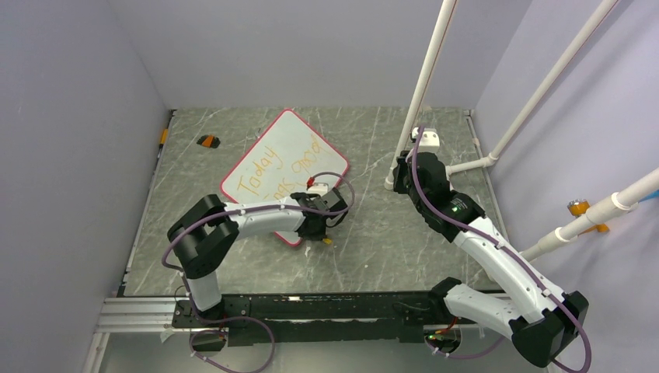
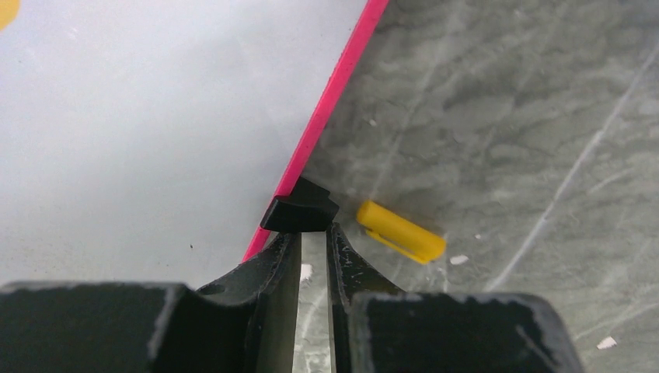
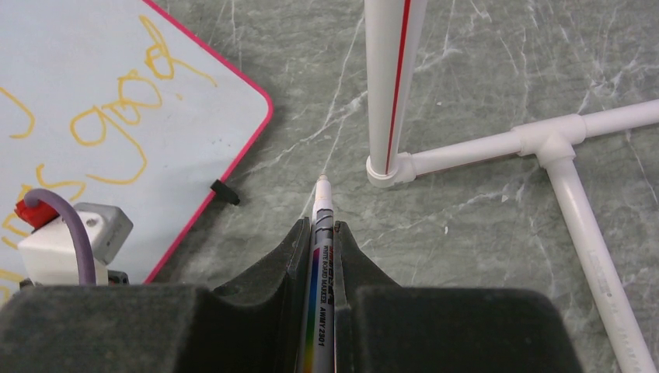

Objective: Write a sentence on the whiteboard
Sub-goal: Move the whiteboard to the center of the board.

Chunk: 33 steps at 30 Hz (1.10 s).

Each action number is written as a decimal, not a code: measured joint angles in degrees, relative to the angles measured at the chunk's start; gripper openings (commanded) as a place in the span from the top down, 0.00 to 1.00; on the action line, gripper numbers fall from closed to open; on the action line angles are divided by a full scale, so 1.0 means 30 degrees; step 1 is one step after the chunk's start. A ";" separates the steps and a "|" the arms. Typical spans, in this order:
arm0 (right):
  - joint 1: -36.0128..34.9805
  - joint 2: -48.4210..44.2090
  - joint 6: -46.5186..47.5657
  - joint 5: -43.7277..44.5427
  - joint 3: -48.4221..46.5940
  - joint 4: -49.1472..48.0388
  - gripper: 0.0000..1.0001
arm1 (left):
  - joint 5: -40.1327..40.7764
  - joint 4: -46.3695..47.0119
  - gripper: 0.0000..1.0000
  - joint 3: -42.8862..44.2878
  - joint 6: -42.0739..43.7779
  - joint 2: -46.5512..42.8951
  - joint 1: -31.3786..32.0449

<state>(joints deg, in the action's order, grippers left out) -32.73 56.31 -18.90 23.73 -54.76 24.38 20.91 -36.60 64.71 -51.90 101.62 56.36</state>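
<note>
The whiteboard (image 1: 289,138) lies tilted on the grey table, pink-framed, with the orange-yellow sentence (image 1: 260,171) on it in two lines; "Today" and "good" (image 3: 116,124) are readable. My left gripper (image 1: 320,229) is at the board's near right edge. In the left wrist view its jaws (image 2: 313,231) stand narrowly apart, pinched on a black clip (image 2: 301,208) on the pink frame. My right gripper (image 3: 322,227) is shut on an uncapped whiteboard marker (image 3: 321,256), right of the board (image 3: 93,62), tip off the surface. In the top view it (image 1: 402,177) sits by the pipe foot.
A yellow marker cap (image 2: 400,231) lies on the table just right of the clip (image 1: 327,241). White PVC pipes (image 3: 388,78) rise from a floor joint (image 3: 552,140) ahead of the right gripper. A small orange-and-black object (image 1: 207,141) lies left of the board.
</note>
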 measured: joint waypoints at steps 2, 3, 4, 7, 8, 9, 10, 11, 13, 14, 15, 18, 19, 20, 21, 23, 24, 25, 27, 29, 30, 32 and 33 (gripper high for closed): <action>0.0000 0.0015 0.0000 -0.0015 0.0000 -0.0007 1.00 | 0.0000 0.0000 0.79 0.0000 0.0350 -0.0007 -0.0430; 0.0000 0.0029 0.0000 -0.0022 0.0000 -0.0007 1.00 | 0.0000 0.0007 0.79 -0.0007 0.0525 -0.0007 -0.0619; 0.0000 0.0058 0.0000 -0.0022 0.0000 -0.0015 1.00 | 0.0000 0.0029 0.79 -0.0015 0.0648 -0.0007 -0.0794; 0.0000 0.0197 0.0007 -0.0036 0.0000 -0.0015 1.00 | -0.0015 0.0168 0.79 -0.0066 0.1100 -0.0044 -0.1297; 0.0000 0.0233 0.0015 -0.0058 0.0000 -0.0022 1.00 | -0.0015 0.0219 0.79 -0.0087 0.1282 -0.0073 -0.1472; 0.0000 0.0270 0.0015 -0.0073 0.0000 -0.0022 1.00 | -0.0015 0.0291 0.79 -0.0131 0.1464 -0.0109 -0.1639; 0.0000 0.0299 0.0015 -0.0073 0.0000 -0.0022 1.00 | -0.0015 0.0364 0.78 -0.0168 0.1661 -0.0146 -0.1800; 0.0000 0.0321 0.0015 -0.0080 0.0000 -0.0029 1.00 | -0.0015 0.0393 0.78 -0.0175 0.1829 -0.0175 -0.1894; 0.0000 0.0342 0.0015 -0.0080 0.0000 -0.0087 1.00 | 0.0007 0.0517 0.77 -0.0175 0.2222 -0.0211 -0.2033; 0.0000 0.0342 0.0015 -0.0080 0.0000 -0.0124 1.00 | 0.0000 0.0583 0.76 -0.0175 0.2506 -0.0219 -0.2113; 0.0000 0.0342 0.0015 -0.0080 0.0000 -0.0160 1.00 | 0.0000 0.0619 0.75 -0.0175 0.2747 -0.0248 -0.2164; 0.0000 0.0342 0.0015 -0.0080 0.0000 -0.0160 1.00 | -0.0015 0.0590 0.74 -0.0131 0.3614 -0.0335 -0.2237; 0.0000 0.0342 0.0015 -0.0080 0.0000 -0.0160 1.00 | -0.0022 0.0576 0.74 -0.0087 0.3927 -0.0379 -0.2259; 0.0000 0.0342 0.0015 -0.0080 0.0000 -0.0160 1.00 | -0.0058 0.0590 0.72 -0.0051 0.4160 -0.0444 -0.2266; 0.0000 0.0342 0.0015 -0.0080 0.0000 -0.0160 1.00 | -0.0138 0.0648 0.69 -0.0029 0.4539 -0.0539 -0.2288; 0.0000 0.0342 0.0015 -0.0073 0.0000 -0.0160 1.00 | -0.0372 0.0933 0.60 -0.0029 0.5202 -0.0867 -0.2310; 0.0000 0.0342 0.0015 -0.0073 0.0000 -0.0160 1.00 | -0.0539 0.1107 0.57 -0.0029 0.5559 -0.1086 -0.2310; 0.0000 0.0342 0.0015 -0.0073 0.0000 -0.0160 1.00 | -0.0678 0.1282 0.54 -0.0036 0.5887 -0.1341 -0.2302; 0.0000 0.0342 0.0015 -0.0073 0.0000 -0.0160 1.00 | -0.0874 0.1566 0.50 -0.0036 0.6594 -0.1960 -0.2295; 0.0000 0.0342 0.0015 -0.0073 0.0000 -0.0160 1.00 | -0.0940 0.1821 0.49 -0.0036 0.7162 -0.2535 -0.2295; 0.0000 0.0342 0.0007 -0.0073 0.0000 -0.0153 1.00 | -0.0947 0.1909 0.49 -0.0036 0.7519 -0.2798 -0.2295; 0.0000 0.0342 0.0007 -0.0073 0.0000 -0.0153 1.00 | -0.0954 0.1909 0.49 -0.0029 0.8043 -0.3104 -0.2295; 0.0000 0.0342 0.0007 -0.0073 0.0000 -0.0153 1.00 | -0.0976 0.1887 0.49 -0.0029 0.8255 -0.3169 -0.2288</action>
<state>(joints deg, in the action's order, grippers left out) -32.73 57.34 -18.87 23.51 -54.76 23.92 17.98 -30.94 64.62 -27.14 92.12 49.50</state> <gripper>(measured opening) 0.138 0.506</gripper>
